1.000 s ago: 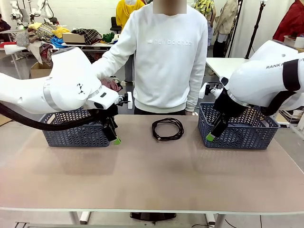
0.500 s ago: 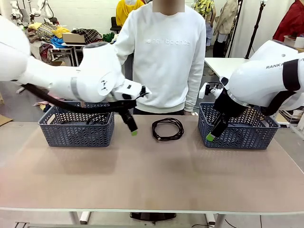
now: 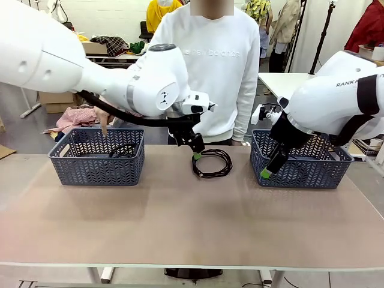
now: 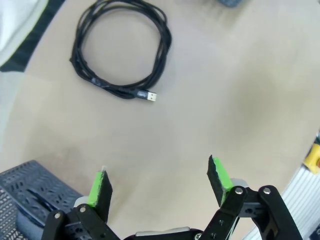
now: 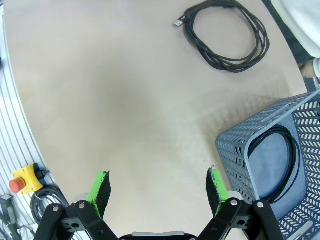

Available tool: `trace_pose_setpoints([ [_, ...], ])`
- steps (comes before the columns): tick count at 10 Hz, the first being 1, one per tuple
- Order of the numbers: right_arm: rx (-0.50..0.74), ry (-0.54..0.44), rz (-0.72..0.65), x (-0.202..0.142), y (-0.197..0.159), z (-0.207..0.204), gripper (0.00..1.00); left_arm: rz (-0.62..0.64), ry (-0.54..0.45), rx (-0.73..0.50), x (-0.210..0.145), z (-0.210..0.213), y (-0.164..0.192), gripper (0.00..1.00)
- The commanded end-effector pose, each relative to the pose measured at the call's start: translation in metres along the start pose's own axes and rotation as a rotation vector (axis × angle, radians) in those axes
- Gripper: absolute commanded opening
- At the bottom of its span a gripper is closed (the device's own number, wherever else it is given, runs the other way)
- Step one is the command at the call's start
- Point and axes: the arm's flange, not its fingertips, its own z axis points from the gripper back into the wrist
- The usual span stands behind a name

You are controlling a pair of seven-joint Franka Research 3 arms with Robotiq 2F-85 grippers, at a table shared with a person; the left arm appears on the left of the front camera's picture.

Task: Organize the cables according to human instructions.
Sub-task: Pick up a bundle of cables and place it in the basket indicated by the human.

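One black cable coil [image 3: 228,163] lies on the table in front of the person, its plug end toward me. My left gripper [image 3: 196,154] hangs open well above the table, short of the coil. In the left wrist view the coil [image 4: 116,89] lies ahead of the open left gripper [image 4: 160,181], nothing between the green pads. My right gripper [image 3: 267,171] stands open by the right basket's near left corner. From the right wrist the same coil [image 5: 227,66] is seen far ahead of the empty right gripper [image 5: 157,187]. Another cable [image 3: 123,149] lies in the left basket, and one cable [image 5: 298,165] in the right basket.
Two grey baskets stand at the back, the left basket [image 3: 96,171] and the right basket [image 3: 300,174]. A person stands behind the table and their hand [image 3: 103,122] points a finger down into the left basket. A red stop button [image 5: 19,183] sits off the table's edge.
My left arm has swung right from the front of the left basket toward the middle coil. The person's hand now shows over the left basket. The right arm has not moved.
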Motion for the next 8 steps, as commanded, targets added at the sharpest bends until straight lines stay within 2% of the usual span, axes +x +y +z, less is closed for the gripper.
trace_pose_setpoints([
  [1, -0.002, -0.001, -0.003, 0.001, 0.000, 0.001, 1.00, 0.119, 0.062, 0.042, 0.031, -0.007, 0.005, 1.00],
  [2, -0.002, -0.001, -0.003, 0.001, 0.000, 0.001, 1.00, 0.145, 0.078, 0.031, 0.037, -0.013, 0.007, 1.00],
  [3, -0.002, -0.001, -0.003, 0.001, 0.000, 0.001, 1.00, 0.054, 0.026, 0.014, 0.011, -0.006, 0.005, 1.00],
  [8, -0.002, -0.001, -0.003, 0.001, 0.000, 0.001, 1.00, 0.054, 0.026, 0.014, 0.011, -0.006, 0.005, 1.00],
])
